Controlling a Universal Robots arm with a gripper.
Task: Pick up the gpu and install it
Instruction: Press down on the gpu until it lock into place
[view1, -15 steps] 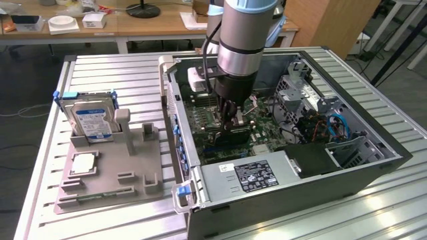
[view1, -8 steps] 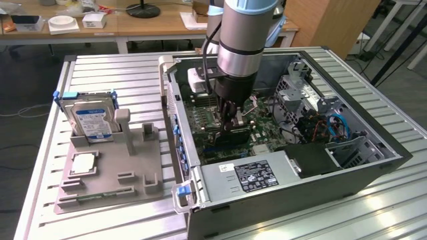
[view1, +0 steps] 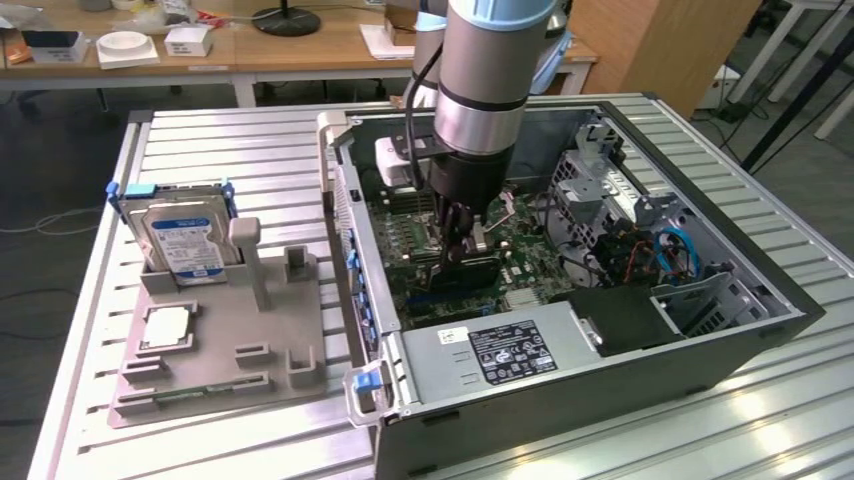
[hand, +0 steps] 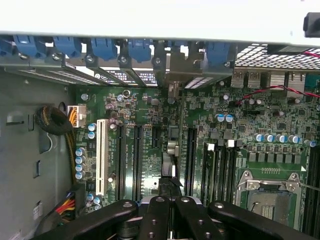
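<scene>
The robot's arm is a thick grey cylinder ringed by a black band above polished silver metal. Its black tool has linked fingers studded with round silver screws.

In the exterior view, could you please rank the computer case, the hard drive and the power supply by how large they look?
1. Computer case, clearly largest.
2. Power supply.
3. Hard drive, though it stands upright and looks close to the power supply in size, so this order is unsure.
</scene>
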